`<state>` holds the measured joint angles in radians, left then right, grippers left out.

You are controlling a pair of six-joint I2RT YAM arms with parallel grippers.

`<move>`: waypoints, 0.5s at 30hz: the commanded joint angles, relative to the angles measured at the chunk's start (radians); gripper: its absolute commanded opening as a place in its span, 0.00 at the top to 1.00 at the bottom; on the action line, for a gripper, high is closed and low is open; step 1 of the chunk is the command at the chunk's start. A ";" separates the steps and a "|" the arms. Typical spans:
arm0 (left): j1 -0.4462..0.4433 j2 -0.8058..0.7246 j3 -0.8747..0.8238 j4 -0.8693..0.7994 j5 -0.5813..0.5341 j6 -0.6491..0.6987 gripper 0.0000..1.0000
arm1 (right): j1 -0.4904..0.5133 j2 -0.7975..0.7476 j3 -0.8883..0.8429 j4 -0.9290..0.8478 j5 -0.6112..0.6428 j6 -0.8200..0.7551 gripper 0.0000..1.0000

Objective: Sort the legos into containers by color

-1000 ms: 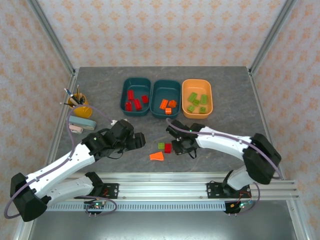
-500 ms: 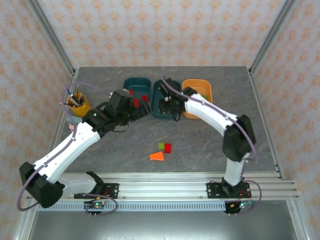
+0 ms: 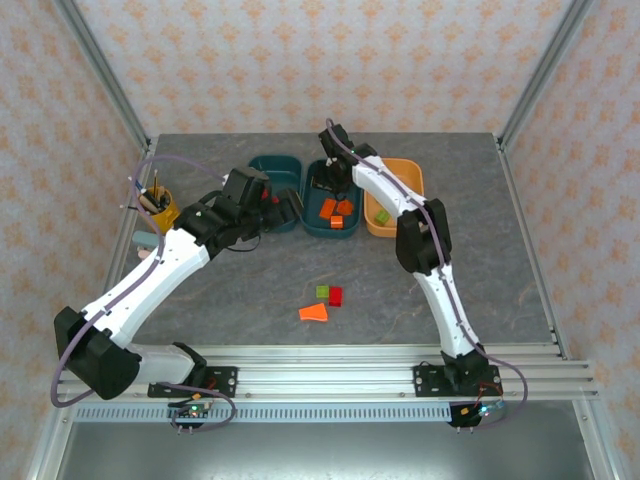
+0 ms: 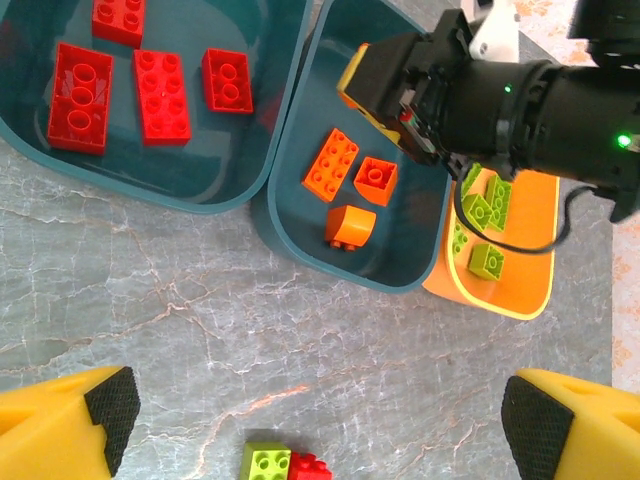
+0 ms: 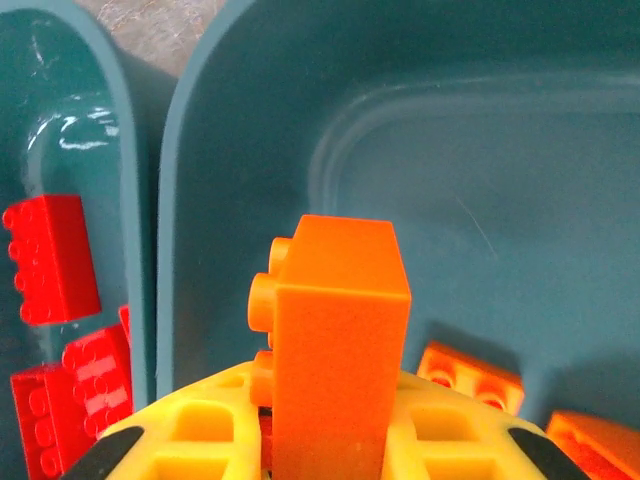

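**Fig. Colour sorting, seen from my remote console.**

**Right gripper** [image 5: 322,450]: I read the jaws as closed on a single orange brick [image 5: 338,330]. The brick stands on end with its studs facing left in the wrist view. It hangs above the far part of the middle teal tray [image 5: 250,110], clear of the tray floor.

**Left gripper** [image 4: 325,420]: the jaws are spread wide with nothing between them. From overhead I place it by the near right corner of the left teal tray [image 4: 180,190], with bare table [image 4: 200,330] below its fingertips.

**Tray contents:**
- Four red bricks [image 4: 160,95] lie in the left teal tray.
- Three orange bricks [image 4: 330,160] lie on the floor of the middle tray.
- Light green bricks [image 4: 487,205] lie in the orange tray [image 4: 500,300]. I cannot count them, as the right arm covers part of that tray.

**Unsorted on the table:** a green brick [image 3: 322,292] touches a red brick [image 3: 336,295]. An orange wedge [image 3: 315,313] lies just beside them on the near side, and all three are well apart from the trays.

**Other:** a cup of pens [image 3: 158,208] stands near the table's left edge.
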<state>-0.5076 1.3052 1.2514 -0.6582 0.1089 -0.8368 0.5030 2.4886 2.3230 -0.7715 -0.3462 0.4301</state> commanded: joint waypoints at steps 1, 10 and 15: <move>0.010 -0.021 0.003 -0.011 0.003 0.013 0.04 | -0.006 0.057 0.063 -0.053 -0.044 0.045 0.75; 0.010 -0.024 -0.008 -0.024 0.002 0.019 0.04 | -0.005 0.021 0.036 -0.038 -0.066 0.035 0.52; 0.009 -0.040 -0.048 -0.023 0.002 0.017 0.04 | 0.004 -0.113 -0.030 -0.044 -0.016 0.002 0.50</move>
<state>-0.5076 1.2980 1.2301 -0.6613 0.1169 -0.8364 0.4988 2.5217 2.3192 -0.7914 -0.4015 0.4599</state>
